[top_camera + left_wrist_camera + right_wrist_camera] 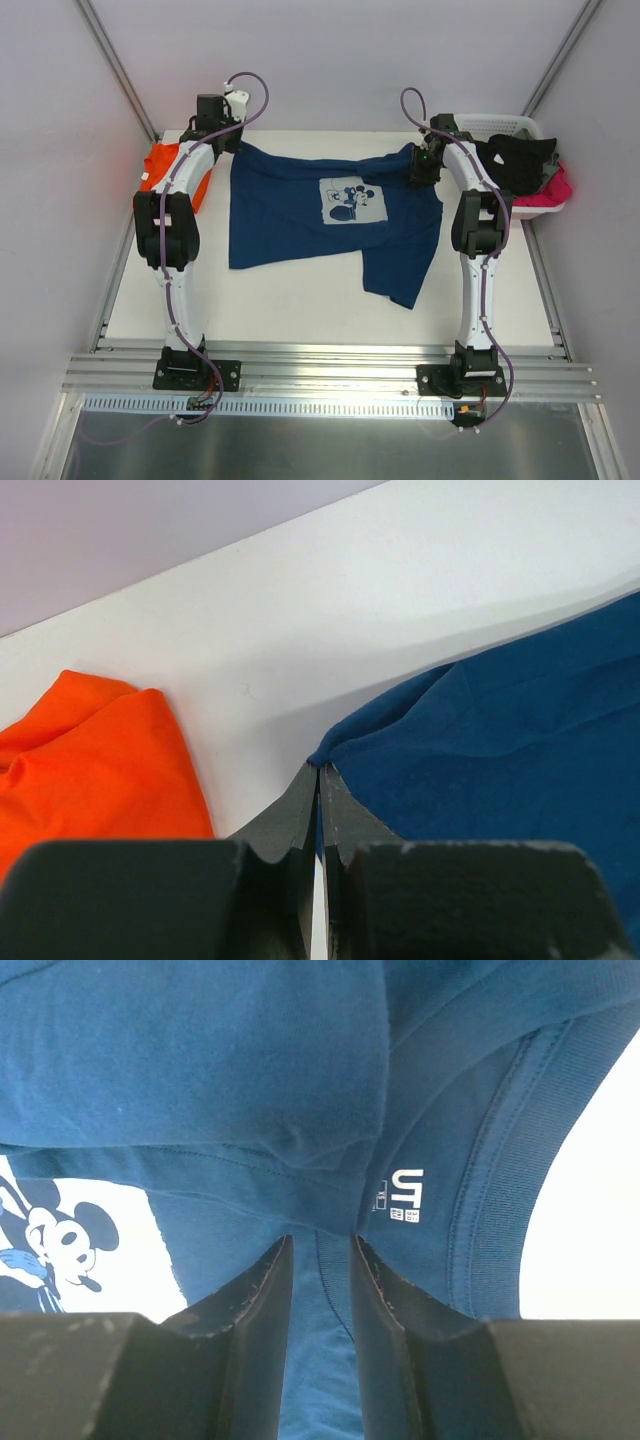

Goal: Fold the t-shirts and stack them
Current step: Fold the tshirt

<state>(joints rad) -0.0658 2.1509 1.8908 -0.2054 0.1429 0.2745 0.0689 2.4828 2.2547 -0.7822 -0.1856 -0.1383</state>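
Note:
The navy blue t-shirt (300,215) lies spread on the white table, its pale chest print (352,203) facing up. My left gripper (236,141) is at its far left corner. In the left wrist view it (319,770) is shut on that corner of the navy cloth (500,750). My right gripper (421,166) is at the shirt's far right. In the right wrist view it (320,1245) is part open over a fold of the navy cloth (200,1070) by the ribbed collar (500,1210). The orange t-shirt (176,172) lies bunched at the far left, also seen in the left wrist view (90,770).
A white basket (500,124) holding black and pink clothes stands at the far right, beside my right arm. Pale walls close off the table at the back and on both sides. The table's bare near part (300,310) lies in front of the shirt.

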